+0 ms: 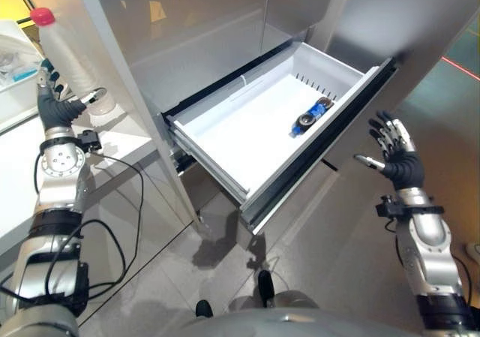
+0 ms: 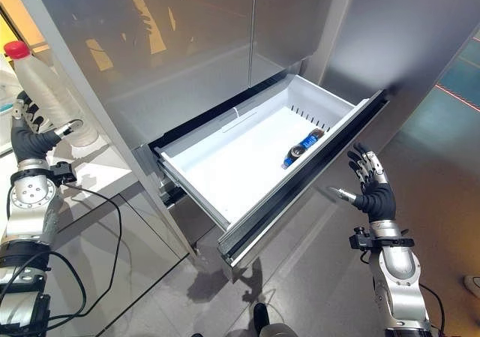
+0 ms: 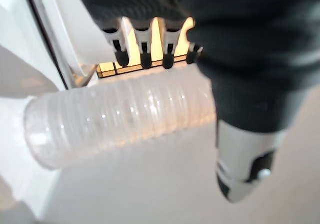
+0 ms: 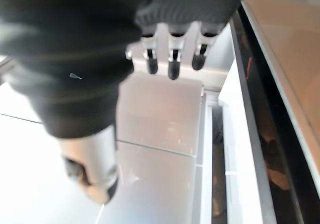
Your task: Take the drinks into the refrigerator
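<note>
Standing open from the refrigerator (image 1: 225, 29), the white drawer (image 1: 225, 138) is pulled well out from the stainless front, its dark front panel toward the robot's right. A small blue-and-black drink can (image 1: 312, 116) lies on its side on the drawer's floor, near the far end by the row of slots in the wall.

At the robot's left, a clear ribbed bottle (image 1: 71, 59) with a red cap (image 1: 42, 16) stands upright on the white tabletop (image 1: 112, 138), just beside the refrigerator's left side. The left hand (image 1: 56, 108) is raised at the bottle's lower part: the thumb (image 1: 95, 96) reaches round the near side of the bottle, and the fingers (image 1: 49, 70) lie against its far side. In the left wrist view the ribbed body of the bottle sits between the dark fingertips (image 3: 145, 59) and the thumb (image 3: 240, 179), with a little gap showing beside the thumb, so whether the grip is closed tight on it I cannot tell; the fingers are only slightly curved.

The right hand (image 1: 397, 157) is held up in the air just beside the drawer's front panel, apart from it, palm toward the drawer, its fingers (image 1: 390, 130) spread and straight and its thumb (image 1: 367, 160) pointing toward the panel. It holds nothing. The grey floor (image 1: 315, 247) lies below the drawer.
</note>
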Tool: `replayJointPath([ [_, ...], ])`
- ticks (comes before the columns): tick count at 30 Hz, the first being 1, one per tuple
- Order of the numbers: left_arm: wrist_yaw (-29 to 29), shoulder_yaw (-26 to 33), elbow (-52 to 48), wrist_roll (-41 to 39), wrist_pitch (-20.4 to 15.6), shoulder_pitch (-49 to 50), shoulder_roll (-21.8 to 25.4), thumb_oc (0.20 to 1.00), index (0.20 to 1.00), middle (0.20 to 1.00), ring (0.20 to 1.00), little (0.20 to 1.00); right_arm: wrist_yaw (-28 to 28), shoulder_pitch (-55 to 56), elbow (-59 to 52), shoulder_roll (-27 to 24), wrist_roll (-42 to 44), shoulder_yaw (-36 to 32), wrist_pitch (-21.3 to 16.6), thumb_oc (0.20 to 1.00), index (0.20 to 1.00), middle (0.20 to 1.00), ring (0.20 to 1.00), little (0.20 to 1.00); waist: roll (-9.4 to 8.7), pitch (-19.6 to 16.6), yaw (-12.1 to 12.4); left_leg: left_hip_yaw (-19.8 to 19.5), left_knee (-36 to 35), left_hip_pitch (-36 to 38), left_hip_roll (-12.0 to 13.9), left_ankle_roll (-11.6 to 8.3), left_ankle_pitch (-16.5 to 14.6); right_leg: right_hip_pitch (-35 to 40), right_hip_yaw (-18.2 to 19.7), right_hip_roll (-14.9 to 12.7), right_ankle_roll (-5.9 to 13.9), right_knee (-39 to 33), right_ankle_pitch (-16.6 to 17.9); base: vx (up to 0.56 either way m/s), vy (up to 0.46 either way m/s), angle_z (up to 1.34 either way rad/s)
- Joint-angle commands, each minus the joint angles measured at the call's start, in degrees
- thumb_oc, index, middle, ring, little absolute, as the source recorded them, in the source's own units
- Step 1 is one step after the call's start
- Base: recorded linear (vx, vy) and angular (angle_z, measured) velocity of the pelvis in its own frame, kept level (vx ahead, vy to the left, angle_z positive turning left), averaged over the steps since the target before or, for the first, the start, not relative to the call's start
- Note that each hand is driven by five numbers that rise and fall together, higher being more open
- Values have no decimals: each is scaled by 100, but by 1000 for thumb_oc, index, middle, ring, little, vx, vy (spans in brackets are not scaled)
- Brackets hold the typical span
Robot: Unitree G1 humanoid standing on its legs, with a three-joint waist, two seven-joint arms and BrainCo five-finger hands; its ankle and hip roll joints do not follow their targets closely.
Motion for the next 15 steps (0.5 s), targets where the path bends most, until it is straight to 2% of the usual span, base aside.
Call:
replayJointPath([
  [1,-170,-498,143,103,-347,-1105,410,1000,1000,1000,1000,1000,54,-265,-492,-225,268,-188,-338,1000,1000,1000,1000,1000,240,-166,-264,-159,528,244,1,215,-865,81,6,-10,400,846,-1025,0,0,0],
  [15,-213,-1242,434,12,-347,-2297,483,1000,1000,1000,1000,1000,154,-290,-444,-231,293,-24,-286,1000,1000,1000,1000,1000,402,-298,-406,-197,459,344,-36,200,-858,209,-13,-35,406,767,-986,0,0,0],
])
